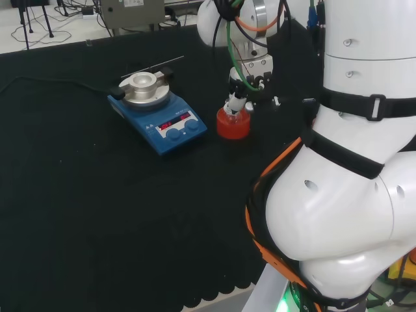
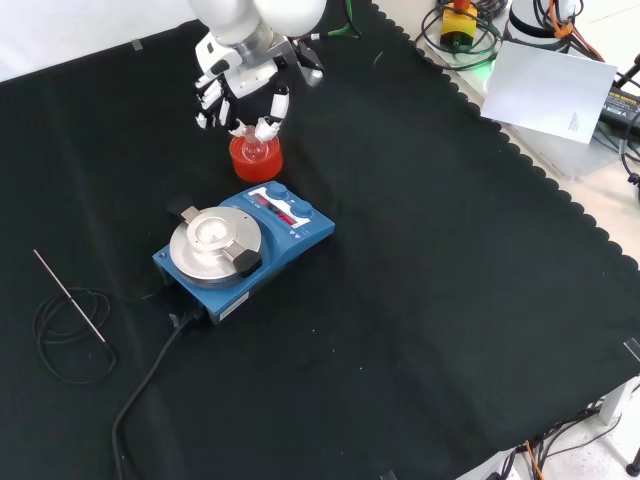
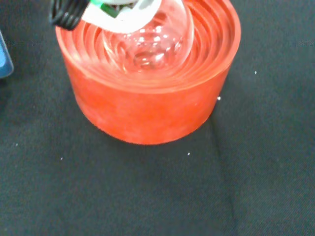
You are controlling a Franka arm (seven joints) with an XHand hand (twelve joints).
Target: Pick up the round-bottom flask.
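On the tabletop point(image 2: 420, 300), beside the stirrer plate point(image 2: 243, 250), the round-bottom flask point(image 3: 147, 44) sat cradled in its red ribbed stand point(image 3: 147, 98); my hand point(image 2: 240, 95) hung above, fingers curled about its neck.

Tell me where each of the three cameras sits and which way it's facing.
Head view: behind and above the arm's base, looking over big white arm links at the bench; robot hand at the red ribbed stand.
Front view: opposite the arm, looking down on the cloth; robot hand enters from the top.
Wrist view: at the wrist, close on the round-bottom flask in the stand.
Head and front views share the blue stirrer plate.
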